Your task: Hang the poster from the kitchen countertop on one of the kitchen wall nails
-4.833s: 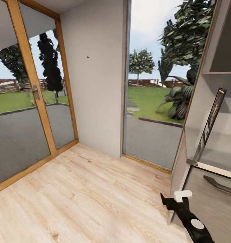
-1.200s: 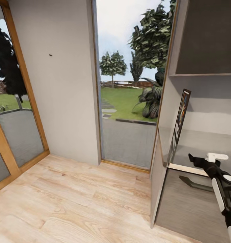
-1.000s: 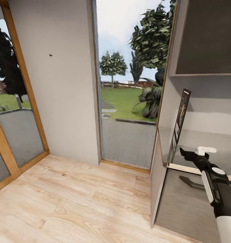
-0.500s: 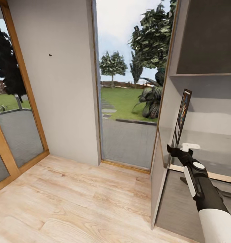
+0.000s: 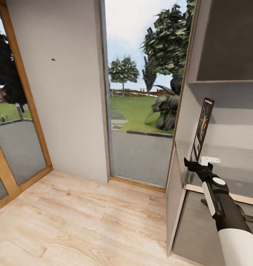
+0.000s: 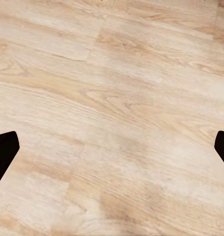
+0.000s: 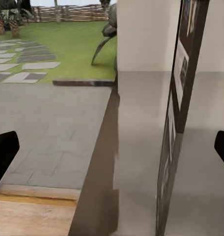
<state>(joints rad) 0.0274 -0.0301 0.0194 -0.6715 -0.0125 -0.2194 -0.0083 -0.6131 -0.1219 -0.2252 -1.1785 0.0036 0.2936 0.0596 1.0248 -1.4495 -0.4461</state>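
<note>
On the kitchen countertop [image 5: 230,168], at the right, the poster [image 5: 203,127] stands up on its edge, seen nearly side-on. R gripper [image 5: 201,162] is just in front of its low end w/ fingers spread wide, not touching. L gripper [image 6: 112,147] is wide open too, over the wood floor [image 6: 112,98]; a nail [image 5: 53,59] sits high on the grey wall [image 5: 67,92]

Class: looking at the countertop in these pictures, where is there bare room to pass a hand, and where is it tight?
The countertop lies bare behind the poster. It is tight at the near end, where the right gripper reaches in below the poster.
</note>
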